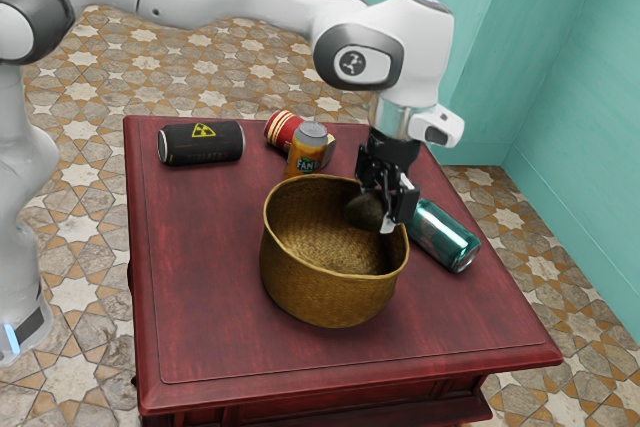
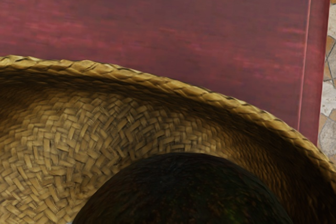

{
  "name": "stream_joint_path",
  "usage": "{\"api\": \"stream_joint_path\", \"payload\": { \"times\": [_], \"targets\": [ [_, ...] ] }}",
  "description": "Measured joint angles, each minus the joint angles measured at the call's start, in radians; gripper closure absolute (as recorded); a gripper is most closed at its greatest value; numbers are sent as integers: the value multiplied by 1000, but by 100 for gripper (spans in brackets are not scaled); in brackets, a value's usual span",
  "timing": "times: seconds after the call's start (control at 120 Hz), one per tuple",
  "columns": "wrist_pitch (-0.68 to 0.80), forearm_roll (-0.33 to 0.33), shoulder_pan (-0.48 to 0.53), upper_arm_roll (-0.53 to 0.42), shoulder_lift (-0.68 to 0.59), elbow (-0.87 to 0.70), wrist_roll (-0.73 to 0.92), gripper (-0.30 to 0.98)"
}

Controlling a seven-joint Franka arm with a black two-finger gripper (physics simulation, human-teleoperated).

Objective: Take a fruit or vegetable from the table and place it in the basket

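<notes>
Blackish-green fruit point(image 1: 364, 211) sits clasped at the fingertips of your pincer point(image 1: 381, 218) in the exterior view, with the open basket point(image 1: 330, 294) beneath; the teal can point(image 1: 445, 235) lies beside the pincer, towards that view's right, outside the wall. In the wrist view, the fruit is over the woven inside, within the rim point(image 2: 94, 67). You'd likely lower straight, clearing that rim, then release.

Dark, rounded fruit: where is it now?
Dark, rounded fruit is held in the black two-finger gripper, at the mouth of the brown woven basket, toward the exterior view's right.
</notes>
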Motion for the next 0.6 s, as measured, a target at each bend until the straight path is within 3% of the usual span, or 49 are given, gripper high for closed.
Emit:
{"api": "stream_joint_path", "payload": {
  "times": [0.6],
  "targets": [
    [-37, 1, -26, 4, -11, -45, -25, 31]
  ]
}}
